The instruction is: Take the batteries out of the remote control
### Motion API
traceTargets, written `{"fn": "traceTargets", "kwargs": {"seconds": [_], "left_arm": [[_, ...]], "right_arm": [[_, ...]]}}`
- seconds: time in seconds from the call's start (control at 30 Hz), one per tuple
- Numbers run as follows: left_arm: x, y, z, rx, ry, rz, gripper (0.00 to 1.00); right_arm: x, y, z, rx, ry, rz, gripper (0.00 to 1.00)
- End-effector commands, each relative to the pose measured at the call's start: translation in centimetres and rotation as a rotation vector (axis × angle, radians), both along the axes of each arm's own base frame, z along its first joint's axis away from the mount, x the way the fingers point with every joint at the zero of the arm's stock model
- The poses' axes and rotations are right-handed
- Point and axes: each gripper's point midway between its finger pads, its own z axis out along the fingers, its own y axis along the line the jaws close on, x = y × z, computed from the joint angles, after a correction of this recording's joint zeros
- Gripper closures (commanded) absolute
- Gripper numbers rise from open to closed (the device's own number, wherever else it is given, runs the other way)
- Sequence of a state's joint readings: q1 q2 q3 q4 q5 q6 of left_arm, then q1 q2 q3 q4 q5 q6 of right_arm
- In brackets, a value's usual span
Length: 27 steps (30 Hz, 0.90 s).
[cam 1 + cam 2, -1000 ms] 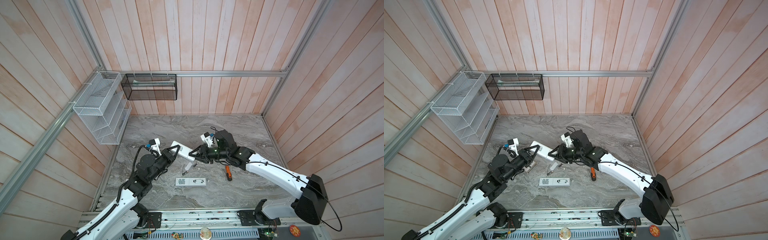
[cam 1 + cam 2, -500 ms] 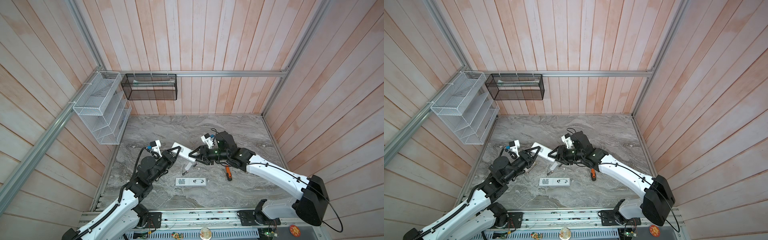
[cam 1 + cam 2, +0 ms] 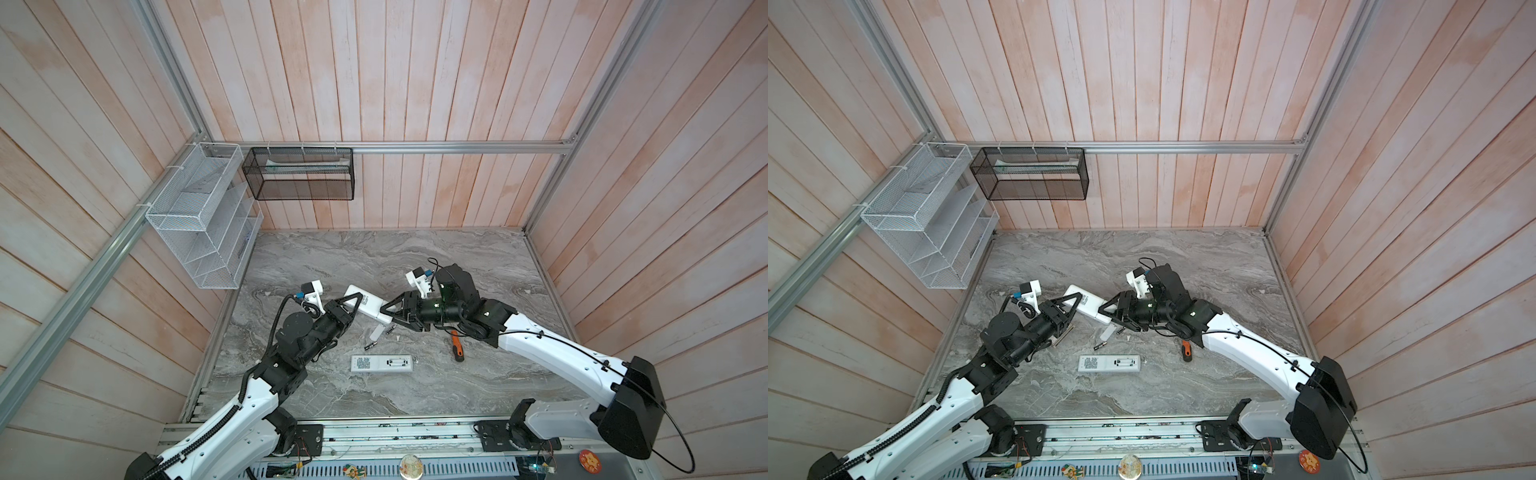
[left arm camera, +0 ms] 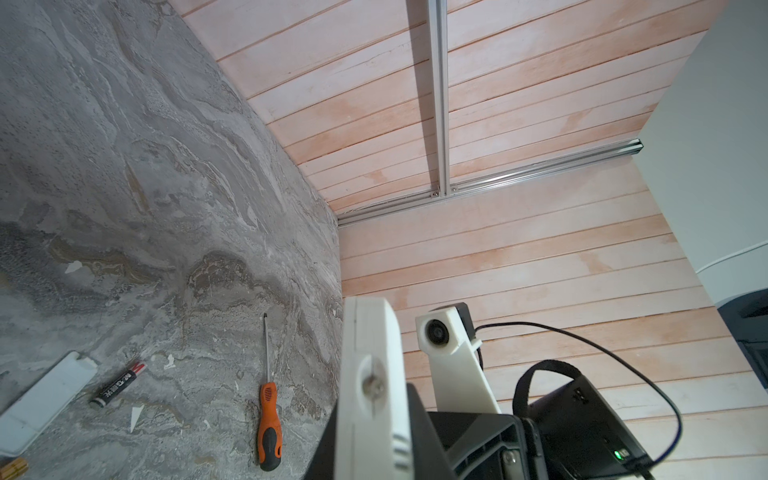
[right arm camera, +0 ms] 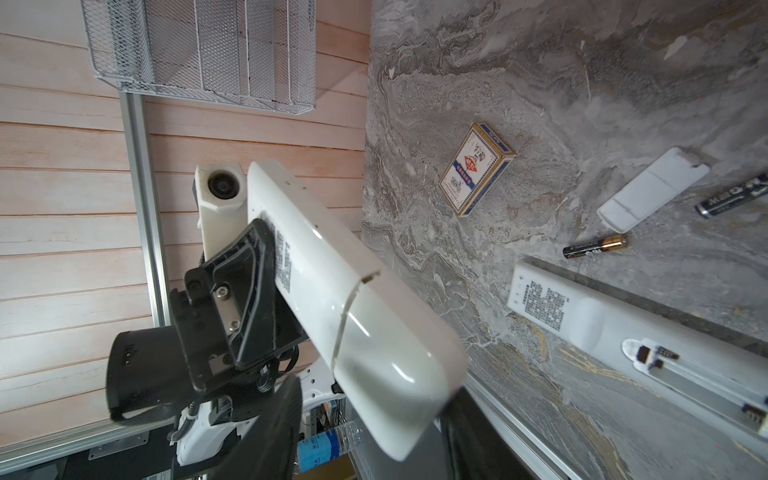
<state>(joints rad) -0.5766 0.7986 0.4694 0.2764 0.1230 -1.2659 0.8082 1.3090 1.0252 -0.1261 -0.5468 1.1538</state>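
My left gripper [image 3: 355,300] [image 3: 1073,300] is shut on a white remote control [image 3: 368,306] [image 5: 332,299] and holds it tilted above the table, seen edge-on in the left wrist view [image 4: 370,374]. My right gripper [image 3: 388,312] [image 5: 370,440] stands open around the remote's lower end, with a gap showing beside one finger. A seam crosses the remote's back; any cells inside are hidden. Two loose batteries [image 3: 370,345] [image 3: 390,330] [image 5: 594,247] [image 5: 735,195] lie on the marble below. A second white remote [image 3: 382,363] [image 5: 582,316] lies flat, its compartment uncovered.
A white battery cover [image 3: 377,332] [image 5: 652,189] lies beside the loose cells. An orange-handled screwdriver [image 3: 457,351] [image 4: 268,415] lies under my right arm. A playing-card box [image 5: 476,168] sits near my left arm. Wire baskets [image 3: 199,216] [image 3: 299,174] hang on the walls.
My right gripper's jaws have spread wider around the remote's end. Both arms and the held remote have hardly moved.
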Motion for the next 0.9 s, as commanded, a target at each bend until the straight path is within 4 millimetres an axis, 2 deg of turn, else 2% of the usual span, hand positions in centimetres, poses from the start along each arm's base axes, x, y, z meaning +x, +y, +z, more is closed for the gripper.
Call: {"fn": "traceTargets", "kwargs": {"seconds": [0.0, 0.5, 0.87], "left_arm": [[-0.05, -0.03, 1.55, 0.008, -0.047, -0.003, 0.94], [-0.17, 0.27, 1.53, 0.080, -0.055, 0.004, 0.96], [-0.31, 0.80, 1.11, 0.096, -0.039, 0.024, 0.96]], "right_arm": [[0.35, -0.18, 1.04, 0.027, -0.026, -0.019, 0.50], [0.32, -0.40, 1.09, 0.018, -0.024, -0.023, 0.50], [0.28, -0.60, 1.73, 0.030, -0.037, -0.032, 0.55]]}}
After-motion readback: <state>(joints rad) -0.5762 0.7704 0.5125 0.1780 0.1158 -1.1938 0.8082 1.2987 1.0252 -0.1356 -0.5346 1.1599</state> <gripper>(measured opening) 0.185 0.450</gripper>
